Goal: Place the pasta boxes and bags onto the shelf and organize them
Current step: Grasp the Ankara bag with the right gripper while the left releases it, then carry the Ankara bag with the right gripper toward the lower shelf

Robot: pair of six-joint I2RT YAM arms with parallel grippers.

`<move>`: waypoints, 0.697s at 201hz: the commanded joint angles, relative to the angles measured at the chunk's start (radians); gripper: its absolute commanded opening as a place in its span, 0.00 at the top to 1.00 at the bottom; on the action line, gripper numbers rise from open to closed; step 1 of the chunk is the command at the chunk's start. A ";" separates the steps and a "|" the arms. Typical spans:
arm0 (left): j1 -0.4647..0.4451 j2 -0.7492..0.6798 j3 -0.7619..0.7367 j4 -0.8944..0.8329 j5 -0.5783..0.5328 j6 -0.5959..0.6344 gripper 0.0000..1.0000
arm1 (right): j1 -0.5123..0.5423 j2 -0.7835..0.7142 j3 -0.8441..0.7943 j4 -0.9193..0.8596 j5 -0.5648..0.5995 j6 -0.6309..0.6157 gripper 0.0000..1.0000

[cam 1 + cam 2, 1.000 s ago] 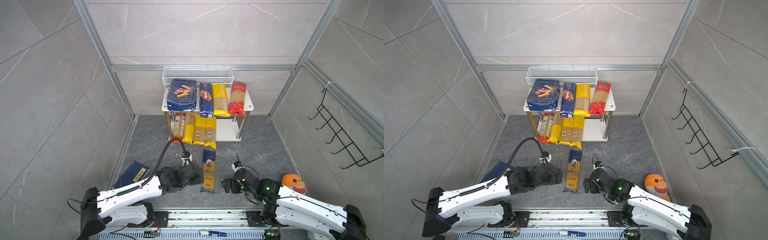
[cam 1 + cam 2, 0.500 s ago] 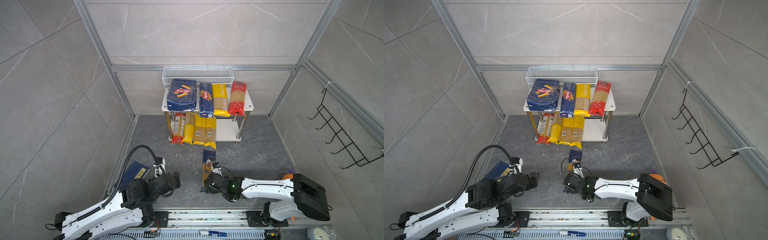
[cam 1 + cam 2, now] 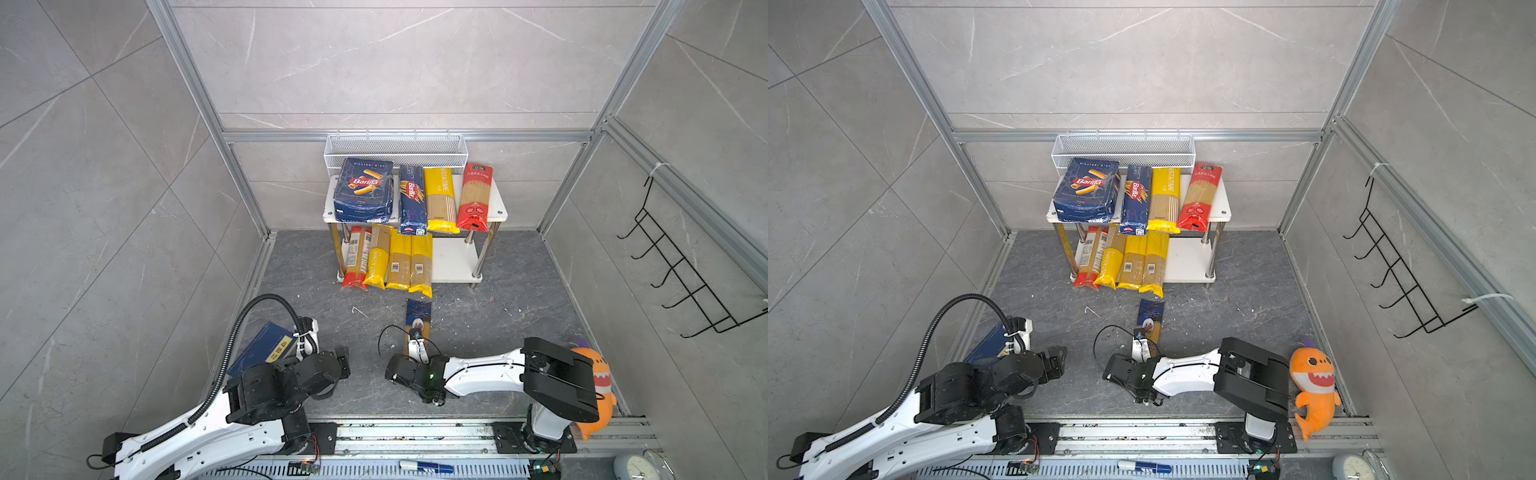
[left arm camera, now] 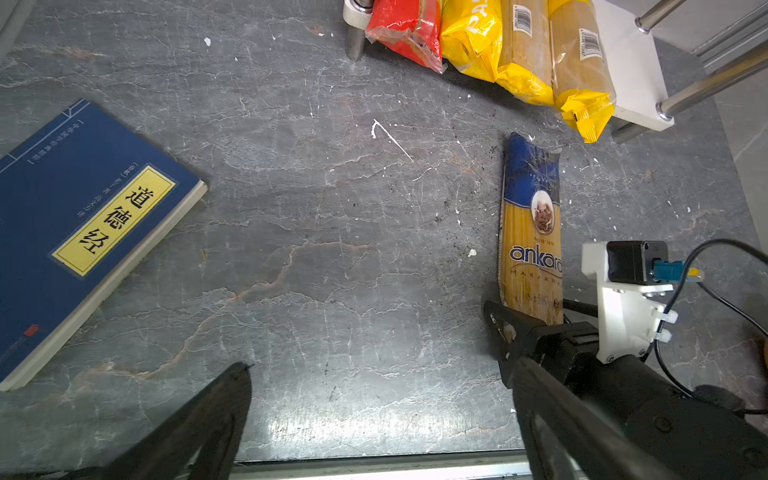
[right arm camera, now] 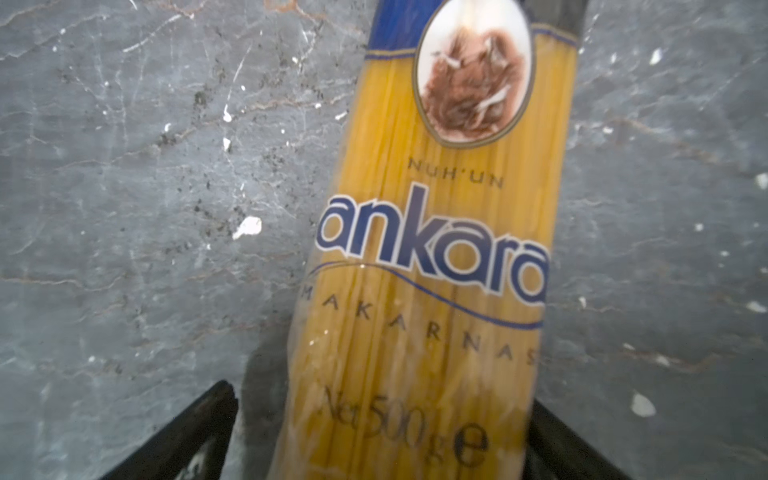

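The shelf (image 3: 455, 257) stands at the back of our bench (image 3: 498, 316): wide box (image 3: 365, 189), narrow box (image 3: 412, 199), yellow bag (image 3: 440, 199) and red bag (image 3: 474, 199) lie on top, four bags (image 3: 399, 262) jut from the lower board. The blue bag (image 3: 418, 316) lies in front, its near end inside our spread right hand (image 5: 380, 399). Our left hand (image 4: 380, 370) is spread over bare bench.

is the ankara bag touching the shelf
Apart: in the left wrist view, bare floor separates the ankara bag from the shelf.
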 commanded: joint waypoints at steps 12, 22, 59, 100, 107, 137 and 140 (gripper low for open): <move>0.002 -0.018 0.007 -0.035 -0.036 -0.018 0.01 | 0.014 0.070 -0.013 -0.064 -0.019 0.088 0.10; 0.002 -0.024 0.007 -0.036 -0.037 -0.018 0.01 | 0.015 0.077 -0.026 -0.069 -0.024 0.102 0.21; 0.002 -0.023 0.020 -0.039 -0.047 -0.011 0.01 | 0.030 0.061 -0.096 -0.068 -0.040 0.148 0.56; 0.002 -0.008 0.049 -0.057 -0.058 -0.006 0.01 | 0.035 -0.128 -0.264 0.007 -0.072 0.159 0.72; 0.003 -0.007 0.051 -0.057 -0.058 -0.007 0.01 | 0.034 -0.182 -0.305 0.038 -0.083 0.154 0.72; 0.002 0.002 0.050 -0.044 -0.053 -0.004 0.01 | 0.032 -0.406 -0.442 0.163 -0.153 0.098 0.76; 0.003 0.003 0.049 -0.041 -0.052 -0.004 0.01 | 0.032 -0.426 -0.451 0.175 -0.163 0.092 0.76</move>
